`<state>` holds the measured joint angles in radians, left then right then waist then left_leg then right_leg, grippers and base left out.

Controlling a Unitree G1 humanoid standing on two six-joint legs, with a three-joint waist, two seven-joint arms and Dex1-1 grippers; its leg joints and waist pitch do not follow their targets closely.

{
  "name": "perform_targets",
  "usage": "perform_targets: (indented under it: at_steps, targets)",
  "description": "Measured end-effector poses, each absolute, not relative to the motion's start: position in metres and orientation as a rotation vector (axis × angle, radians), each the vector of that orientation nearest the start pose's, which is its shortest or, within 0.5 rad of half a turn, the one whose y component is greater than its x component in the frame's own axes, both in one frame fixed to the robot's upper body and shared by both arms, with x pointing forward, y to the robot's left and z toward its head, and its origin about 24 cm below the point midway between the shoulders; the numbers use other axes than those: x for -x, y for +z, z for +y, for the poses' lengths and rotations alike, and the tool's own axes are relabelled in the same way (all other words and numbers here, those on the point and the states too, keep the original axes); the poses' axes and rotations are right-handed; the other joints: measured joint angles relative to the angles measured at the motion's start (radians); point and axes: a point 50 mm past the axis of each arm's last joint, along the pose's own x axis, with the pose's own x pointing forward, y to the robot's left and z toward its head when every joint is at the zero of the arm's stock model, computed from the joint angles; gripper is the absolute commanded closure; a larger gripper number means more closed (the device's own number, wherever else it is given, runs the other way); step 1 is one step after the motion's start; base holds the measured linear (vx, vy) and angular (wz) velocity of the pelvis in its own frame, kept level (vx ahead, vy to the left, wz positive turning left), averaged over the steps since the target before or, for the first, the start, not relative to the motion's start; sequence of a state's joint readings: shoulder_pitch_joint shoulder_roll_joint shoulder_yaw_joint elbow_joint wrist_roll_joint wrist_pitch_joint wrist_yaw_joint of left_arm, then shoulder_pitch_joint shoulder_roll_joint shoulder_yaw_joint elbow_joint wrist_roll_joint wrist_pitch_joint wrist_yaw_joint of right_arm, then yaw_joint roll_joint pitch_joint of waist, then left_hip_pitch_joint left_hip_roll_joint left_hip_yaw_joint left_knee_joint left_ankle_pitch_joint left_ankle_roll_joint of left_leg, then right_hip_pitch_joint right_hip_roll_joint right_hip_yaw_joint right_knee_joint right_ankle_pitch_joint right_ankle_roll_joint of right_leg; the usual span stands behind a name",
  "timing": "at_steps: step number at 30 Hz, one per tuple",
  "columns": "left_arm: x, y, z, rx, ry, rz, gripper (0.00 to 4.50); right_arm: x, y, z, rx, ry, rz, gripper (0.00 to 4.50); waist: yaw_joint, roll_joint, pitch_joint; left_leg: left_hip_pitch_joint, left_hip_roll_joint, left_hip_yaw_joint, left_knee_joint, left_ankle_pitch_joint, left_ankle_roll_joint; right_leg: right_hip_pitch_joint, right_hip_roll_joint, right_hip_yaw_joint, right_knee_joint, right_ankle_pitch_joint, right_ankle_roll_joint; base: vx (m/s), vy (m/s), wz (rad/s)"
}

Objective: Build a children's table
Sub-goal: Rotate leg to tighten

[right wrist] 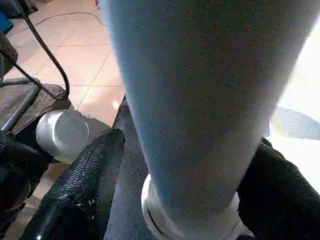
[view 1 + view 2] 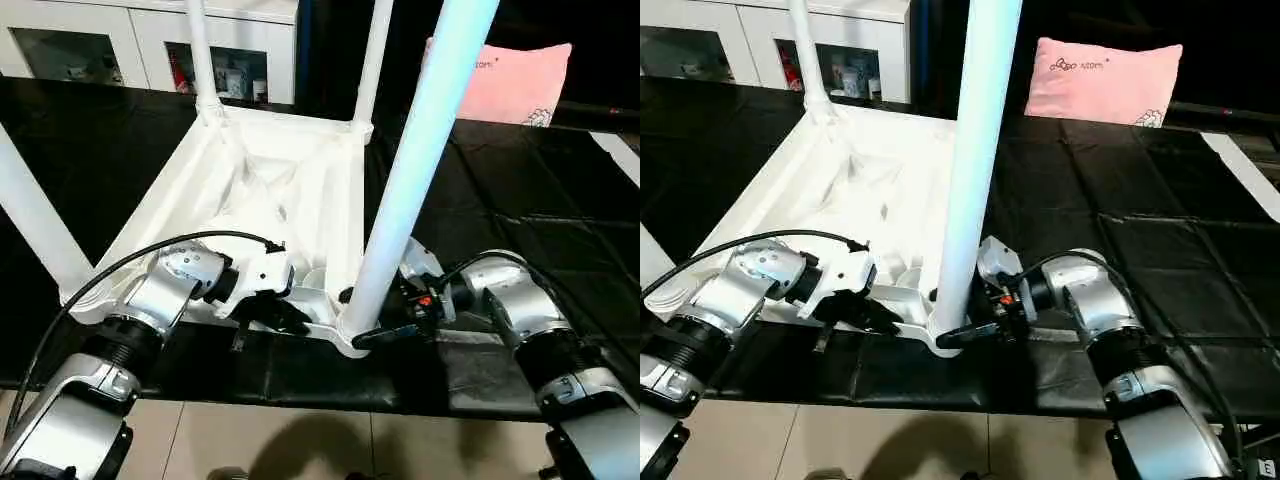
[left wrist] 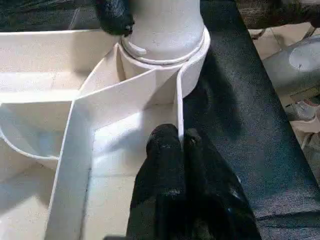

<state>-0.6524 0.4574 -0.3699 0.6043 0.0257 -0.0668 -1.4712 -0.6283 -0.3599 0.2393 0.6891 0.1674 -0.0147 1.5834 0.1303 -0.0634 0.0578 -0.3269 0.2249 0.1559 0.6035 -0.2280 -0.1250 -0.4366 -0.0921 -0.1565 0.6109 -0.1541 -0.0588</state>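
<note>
Left wrist view: left gripper [image 3: 182,142] pinched shut on the thin rim wall of the tabletop [image 3: 50,90], beside the corner socket [image 3: 165,55] where the near leg sits; a black fingertip of the other gripper touches that leg's base.
Right wrist view: near leg [image 1: 200,100] up close, standing between the right gripper's spread fingers [image 1: 85,175], one on each side; whether they press it cannot be told.
Left eye view: four legs, two far ones [image 2: 200,50] [image 2: 375,55], one at the left edge [image 2: 35,215], and the near one by the right gripper [image 2: 385,335].
Right eye view: three legs, the near one, one far one [image 2: 805,50] and a sliver of one at the left edge; pillow [image 2: 1105,80] in full.
Tabletop: one, upside down, ribs up, on the black cloth [image 2: 1120,200].
Arms: two, both at the tabletop's near edge.
Cabinet [image 2: 100,40]: one, behind the cloth.
</note>
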Motion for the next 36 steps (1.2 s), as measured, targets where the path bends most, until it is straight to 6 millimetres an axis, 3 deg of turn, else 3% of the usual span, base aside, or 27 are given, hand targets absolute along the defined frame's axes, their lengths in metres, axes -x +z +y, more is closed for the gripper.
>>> perform_targets:
  at_steps: [5, 10, 23, 27, 29, 36]
  targets:
    - [-0.310, 0.069, 0.142, -0.592, -1.643, 0.451, 4.50, -0.306, 0.065, -0.136, 0.199, 1.694, 0.321, 1.62, 0.004, 0.000, 0.000, 0.000, 0.000, 0.000, 0.000, 0.000, 0.000, 0.000, 0.000, 0.000, 0.000, 0.000, -0.001, 0.000, 0.000, 0.00]
    - [-0.309, 0.069, 0.142, -0.597, -1.654, 0.449, 4.50, -0.306, 0.065, -0.136, 0.200, 1.697, 0.322, 2.25, 0.010, 0.000, 0.000, 0.000, 0.000, 0.000, 0.000, 0.000, 0.000, 0.000, 0.000, 0.000, 0.000, 0.000, -0.001, 0.000, 0.000, 0.00]
    - [-0.310, 0.068, 0.143, -0.580, -1.640, 0.466, 4.50, -0.305, 0.062, -0.136, 0.183, 1.685, 0.319, 2.52, 0.012, 0.001, -0.001, 0.000, 0.000, 0.000, 0.000, 0.000, 0.000, 0.000, 0.000, 0.000, 0.001, 0.001, -0.002, 0.000, 0.000, 0.00]
    - [-0.313, 0.067, 0.144, -0.527, -1.569, 0.499, 4.50, -0.305, 0.057, -0.138, 0.109, 1.588, 0.310, 2.52, 0.011, 0.002, -0.001, 0.001, 0.000, 0.000, 0.002, 0.001, -0.001, 0.001, 0.000, 0.000, 0.001, 0.001, -0.001, 0.000, 0.000, 0.00]
    - [-0.317, 0.066, 0.145, -0.502, -1.497, 0.505, 4.50, -0.309, 0.057, -0.137, 0.087, 1.501, 0.309, 2.53, 0.005, 0.002, -0.001, 0.002, 0.000, 0.000, 0.003, 0.002, -0.004, 0.001, 0.000, 0.000, 0.001, 0.004, 0.000, 0.000, 0.000, 0.00]
    - [-0.328, 0.064, 0.130, -0.391, -1.243, 0.518, 4.50, -0.326, 0.051, -0.128, -0.003, 1.136, 0.288, 2.54, -0.057, 0.000, -0.001, 0.002, 0.000, -0.002, 0.003, 0.006, -0.010, 0.001, 0.005, 0.000, 0.000, 0.006, 0.000, 0.000, 0.000, 0.00]
